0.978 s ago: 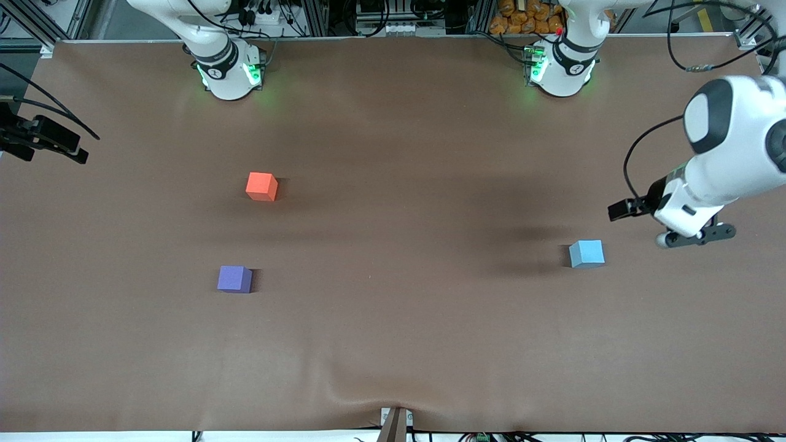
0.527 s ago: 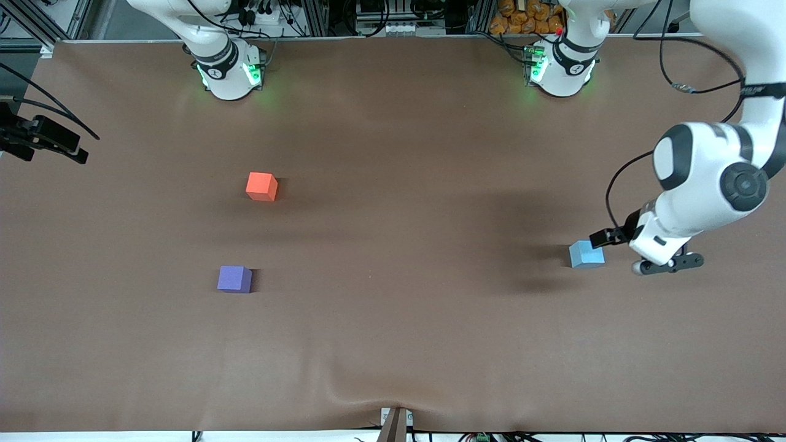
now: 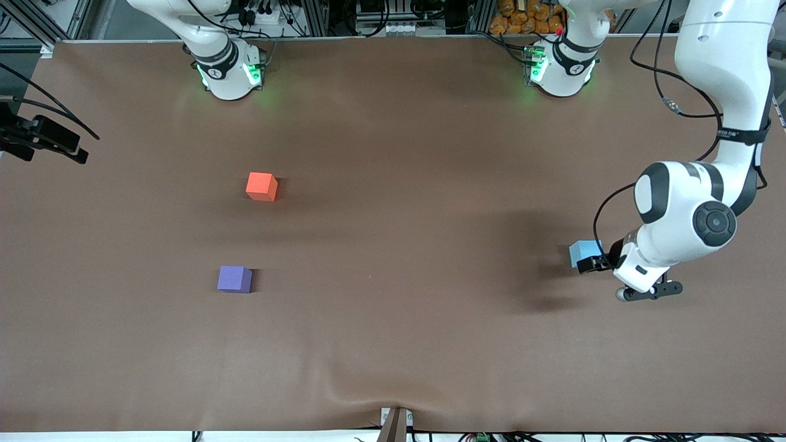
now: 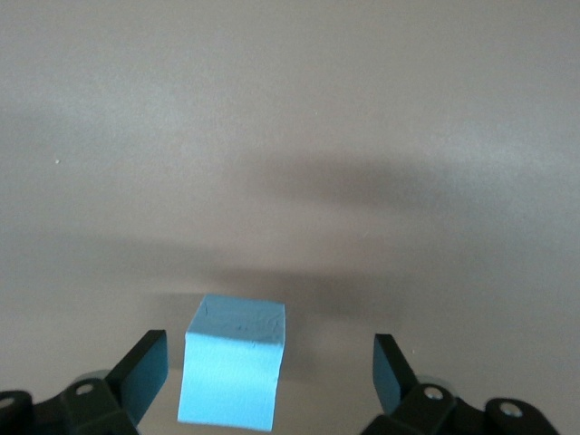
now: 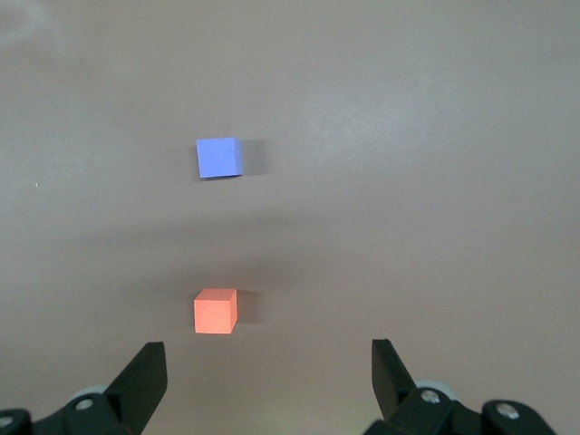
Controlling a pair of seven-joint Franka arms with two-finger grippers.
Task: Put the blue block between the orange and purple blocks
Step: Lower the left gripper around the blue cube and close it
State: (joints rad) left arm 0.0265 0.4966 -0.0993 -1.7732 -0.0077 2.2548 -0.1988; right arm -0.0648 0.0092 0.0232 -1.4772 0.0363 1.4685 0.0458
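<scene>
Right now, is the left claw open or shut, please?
Open: in the left wrist view the left claw has its fingers spread wide around the blue block.

Brown table mat (image 3: 393,344), wrinkled at camera-side edge; orange objects (image 3: 522,18) above table's top edge.

Left tool (image 4: 267,367) hangs low, fingers wide apart; right tool (image 5: 269,376) waits, likewise spread.

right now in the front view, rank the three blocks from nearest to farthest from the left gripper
1. The blue block: right at the left gripper, between its open fingers in the left wrist view, toward the left arm's end of the table.
2. and 3. The purple block and the orange block: both toward the right arm's end, too close to call; purple is nearer the front camera.
</scene>
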